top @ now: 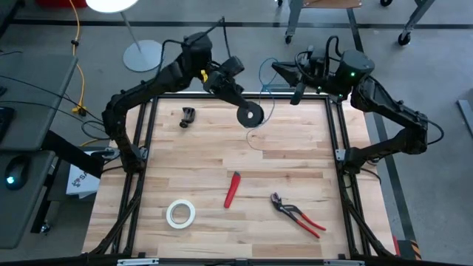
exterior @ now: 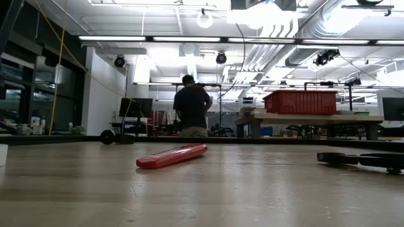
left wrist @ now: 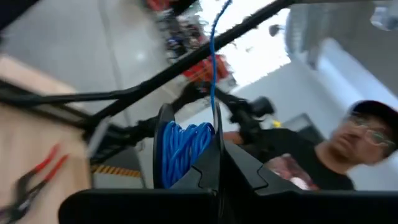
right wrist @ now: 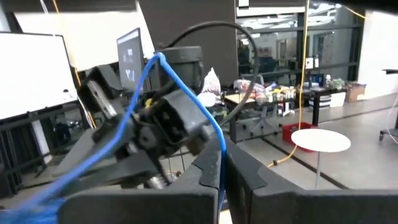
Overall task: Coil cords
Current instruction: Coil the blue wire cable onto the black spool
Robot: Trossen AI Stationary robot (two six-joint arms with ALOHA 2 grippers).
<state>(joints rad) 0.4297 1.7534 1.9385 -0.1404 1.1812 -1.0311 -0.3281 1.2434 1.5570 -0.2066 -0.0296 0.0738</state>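
Wooden table (top: 222, 159) in a workshop, seen from above. Black spool (top: 250, 114) of blue wire (left wrist: 183, 146) held above the far edge, pinched in closed left gripper (top: 235, 89), likely to keep it steady for winding. Loose wire end (right wrist: 180, 99) running to right gripper (top: 297, 94) just beside it, fingers clamped on the strand, apparently to guide it. Nearer: red tool (top: 232, 189), pliers (top: 297, 215), tape roll (top: 180, 213), untouched.
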